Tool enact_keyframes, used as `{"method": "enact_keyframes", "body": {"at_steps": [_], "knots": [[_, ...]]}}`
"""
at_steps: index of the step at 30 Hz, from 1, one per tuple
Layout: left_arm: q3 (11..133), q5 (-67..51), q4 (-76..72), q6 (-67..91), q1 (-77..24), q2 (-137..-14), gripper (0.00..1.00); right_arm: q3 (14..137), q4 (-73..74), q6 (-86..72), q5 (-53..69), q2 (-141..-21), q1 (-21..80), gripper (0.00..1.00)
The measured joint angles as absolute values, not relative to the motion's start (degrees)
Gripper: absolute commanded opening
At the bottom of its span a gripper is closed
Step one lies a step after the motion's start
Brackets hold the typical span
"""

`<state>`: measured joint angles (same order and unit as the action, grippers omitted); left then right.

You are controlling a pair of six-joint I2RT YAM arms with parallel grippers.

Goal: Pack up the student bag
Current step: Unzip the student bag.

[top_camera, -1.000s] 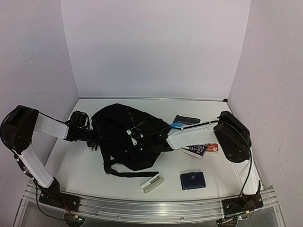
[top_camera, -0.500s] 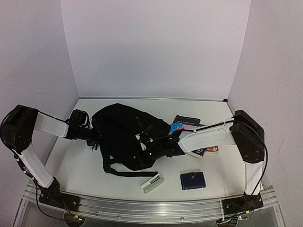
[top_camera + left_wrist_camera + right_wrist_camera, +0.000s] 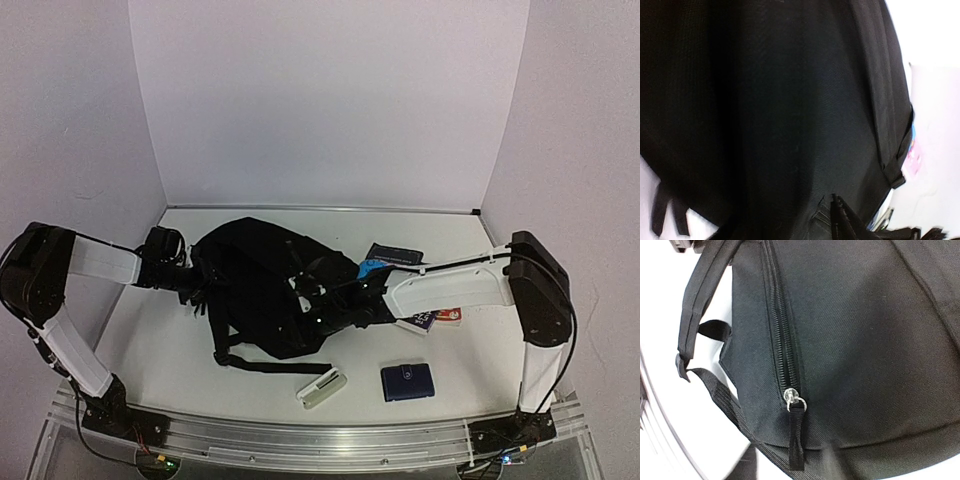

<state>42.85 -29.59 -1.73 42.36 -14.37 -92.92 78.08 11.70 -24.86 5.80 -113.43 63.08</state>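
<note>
Finds the right arm (image 3: 445, 287) drawn back from a second ago, elbow now swung out toward the right wall and white forearm angled low across the table (image 3: 160, 350); finds the left arm (image 3: 100, 265) shifted only a touch toward the left wall. Places the student bag (image 3: 255, 285) slumped at the middle of the table, between the two wrists, with straps trailing toward the near edge. Shows, in the right wrist view, a zip (image 3: 781, 335) run open down to its pull (image 3: 796, 435), a black tab on a small metal ring, with a strap (image 3: 697, 310) looping off the side; gives no look at anything inside the bag. Fills the left wrist view with black fabric. Leaves loose on the table a navy wallet (image 3: 407, 382) and a white case (image 3: 322, 387) near the front edge, just apart from each other, a book (image 3: 438, 318) partly under the right forearm, a dark flat item (image 3: 395, 253) farther back and a blue item (image 3: 372, 267) at the bag's right edge. Sets the left gripper (image 3: 203, 290) at the bag's left flank and the right gripper (image 3: 305, 298) over its right half, both black against black cloth; cannot tell whether either pair of jaws stands apart, together or clamped on fabric.
</note>
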Motion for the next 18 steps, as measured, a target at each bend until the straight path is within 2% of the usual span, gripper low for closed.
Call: {"method": "enact_keyframes", "body": {"at_steps": [2, 4, 10, 18], "knots": [[42.9, -27.8, 1.4, 41.5, -14.2, -90.5, 0.76, 78.5, 13.5, -25.3, 3.8, -112.8, 63.3, 0.75], [42.9, -25.5, 4.6, 40.9, -14.1, -87.0, 0.8, 78.9, 15.5, -25.3, 1.6, -111.9, 63.4, 0.77], [42.9, -18.3, 14.3, 38.4, -15.2, -76.6, 0.82, 76.5, 23.6, -30.7, -6.0, -105.8, 63.2, 0.85], [42.8, -15.8, 18.8, 36.9, -16.2, -70.4, 0.82, 61.9, 32.1, -44.3, -9.2, -90.8, 62.6, 0.82]]}}
